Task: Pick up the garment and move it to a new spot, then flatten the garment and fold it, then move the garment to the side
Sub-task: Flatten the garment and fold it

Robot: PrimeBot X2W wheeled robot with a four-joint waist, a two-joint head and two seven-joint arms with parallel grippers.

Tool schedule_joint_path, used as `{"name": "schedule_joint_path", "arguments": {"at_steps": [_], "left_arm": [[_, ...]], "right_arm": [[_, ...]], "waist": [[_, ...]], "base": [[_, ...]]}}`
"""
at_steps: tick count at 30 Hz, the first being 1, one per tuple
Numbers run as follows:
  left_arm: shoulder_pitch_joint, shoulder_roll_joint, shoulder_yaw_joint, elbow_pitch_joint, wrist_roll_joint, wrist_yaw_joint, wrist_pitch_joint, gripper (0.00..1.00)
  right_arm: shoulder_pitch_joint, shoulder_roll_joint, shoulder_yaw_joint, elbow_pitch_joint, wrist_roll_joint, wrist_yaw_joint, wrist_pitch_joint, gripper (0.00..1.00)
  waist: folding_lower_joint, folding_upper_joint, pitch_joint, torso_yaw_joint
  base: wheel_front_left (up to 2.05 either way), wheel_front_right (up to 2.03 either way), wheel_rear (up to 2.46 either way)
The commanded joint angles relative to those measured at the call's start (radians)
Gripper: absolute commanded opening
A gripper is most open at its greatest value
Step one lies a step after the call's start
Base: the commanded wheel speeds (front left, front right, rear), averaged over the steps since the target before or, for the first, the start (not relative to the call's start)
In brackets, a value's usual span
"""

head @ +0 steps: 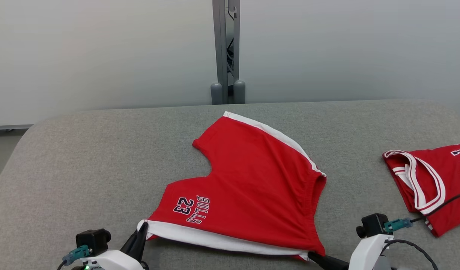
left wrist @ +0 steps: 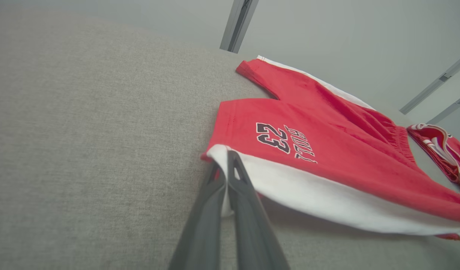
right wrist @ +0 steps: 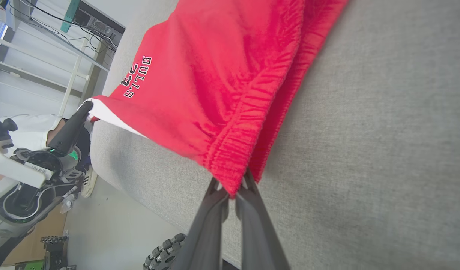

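The right wrist shell (head: 369,252) is showing white plastic. A black camera block (head: 372,225) is sitting on top of it, a teal connector (head: 398,225) is jutting out just beside it, and a black cable (head: 440,205) is trailing away. The right gripper (right wrist: 233,189) is tapering from the shell as two dark grey fingers (right wrist: 205,232). Well apart from it, the white left wrist casing (head: 115,260) is carrying a glowing green light (right wrist: 71,154).

Leaving the tabletop (head: 83,168) open at left and along the far edge; blocking the middle with red shorts (head: 252,187), the right edge with a red jersey (head: 432,180)
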Motion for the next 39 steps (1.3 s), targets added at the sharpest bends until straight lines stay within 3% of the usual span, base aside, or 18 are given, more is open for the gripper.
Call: {"name": "schedule_joint_path", "arguments": {"at_steps": [1, 14, 22, 31, 39], "left_arm": [[0.012, 0.014, 0.008, -0.01, 0.004, -0.001, -0.004, 0.0], [0.064, 0.042, 0.042, -0.078, 0.063, -0.001, -0.004, 0.0], [0.002, 0.045, 0.067, -0.117, 0.108, -0.001, -0.004, 0.0], [-0.149, 0.086, 0.07, -0.097, 0.118, -0.001, -0.004, 0.0], [-0.321, 0.15, 0.047, -0.03, 0.103, -0.001, 0.001, 0.0]], "right_arm": [[0.02, -0.007, 0.005, -0.004, -0.005, 0.0, -0.002, 0.0], [0.044, -0.03, 0.0, -0.035, -0.014, 0.0, -0.02, 0.0], [0.021, -0.026, -0.045, -0.094, 0.0, 0.0, -0.065, 0.0], [-0.025, -0.002, -0.097, -0.152, 0.013, 0.0, -0.09, 0.0], [-0.117, 0.066, -0.122, -0.142, -0.011, 0.0, -0.075, 0.0]], "waist": [[0.0, 0.0, -0.001, 0.0], [0.0, 0.0, -0.003, -0.005], [0.0, 0.0, 0.025, -0.024], [0.0, 0.0, 0.087, -0.094], [0.0, 0.0, 0.167, -0.182]], "base": [[0.0, 0.0, 0.0], [0.0, 0.0, 0.0], [0.0, 0.0, 0.0], [0.0, 0.0, 0.0], [0.0, 0.0, 0.0]]}}
